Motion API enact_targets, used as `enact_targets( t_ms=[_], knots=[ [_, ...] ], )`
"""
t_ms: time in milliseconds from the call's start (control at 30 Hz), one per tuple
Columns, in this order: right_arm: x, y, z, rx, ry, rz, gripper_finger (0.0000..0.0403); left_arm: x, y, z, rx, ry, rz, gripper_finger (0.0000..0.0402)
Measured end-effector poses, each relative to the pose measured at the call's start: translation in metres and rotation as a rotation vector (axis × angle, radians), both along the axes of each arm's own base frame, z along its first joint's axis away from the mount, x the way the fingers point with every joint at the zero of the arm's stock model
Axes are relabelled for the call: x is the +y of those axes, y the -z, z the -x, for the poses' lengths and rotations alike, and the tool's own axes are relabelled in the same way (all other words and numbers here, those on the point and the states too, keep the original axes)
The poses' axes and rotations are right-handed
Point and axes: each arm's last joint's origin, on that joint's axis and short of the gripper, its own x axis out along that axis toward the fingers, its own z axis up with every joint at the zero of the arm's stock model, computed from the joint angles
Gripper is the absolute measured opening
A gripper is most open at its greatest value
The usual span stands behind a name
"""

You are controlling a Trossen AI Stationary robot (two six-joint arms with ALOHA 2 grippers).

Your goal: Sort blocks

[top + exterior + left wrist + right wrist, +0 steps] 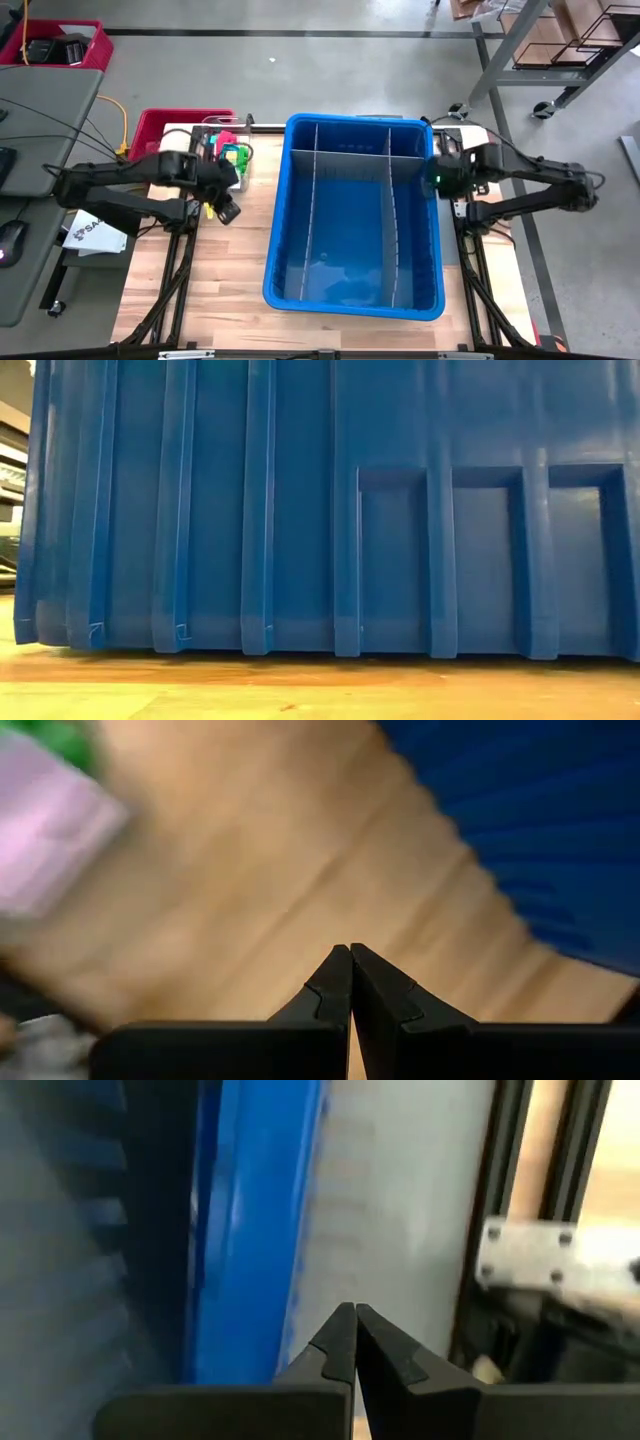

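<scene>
We see both grippers, left gripper (228, 211) and right gripper (437, 180), fingers closed, empty. Left should open over the blocks (232, 154) at the table's far-left corner before descending.

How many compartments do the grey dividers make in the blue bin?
6: two long dividers and a cross panel split the blue bin into three small far compartments and three long near ones.

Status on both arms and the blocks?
Left gripper shut, empty, beside blue bin. Right gripper shut, empty, at bin's right rim. Blocks unsorted, left of bin.
</scene>
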Motion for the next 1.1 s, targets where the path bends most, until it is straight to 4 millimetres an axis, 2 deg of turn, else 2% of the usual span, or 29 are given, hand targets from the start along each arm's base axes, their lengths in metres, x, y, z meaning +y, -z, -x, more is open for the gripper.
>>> enact_targets(
  t_ms=[200,367,567,667,800,933,1100],
  knots=[
    [0.026,0.007,-0.016,0.012,-0.023,-0.052,0.0,-0.018,0.025,-0.017,-0.136,0.017,0.065,0.0],
    [0.04,0.022,-0.051,-0.022,-0.037,-0.031,0.0,-0.03,0.036,-0.03,-0.136,0.073,0.073,0.0],
    [0.038,0.042,-0.088,-0.059,-0.011,0.058,0.0001,-0.037,0.043,-0.028,-0.056,0.088,0.089,0.0],
    [0.035,0.044,-0.101,-0.084,-0.009,0.093,0.0001,-0.038,0.04,-0.018,-0.024,0.07,0.091,0.0],
    [0.032,0.031,-0.1,-0.077,-0.026,0.215,0.0,-0.037,0.034,-0.006,-0.046,0.053,0.077,0.0],
    [0.032,0.006,-0.09,-0.078,-0.213,0.2,0.0,-0.032,0.024,0.013,-0.06,-0.001,0.029,0.0],
    [0.035,0.004,-0.07,0.13,-0.319,0.162,0.0,-0.025,0.007,0.03,-0.142,-0.115,-0.069,0.0]
  ],
)
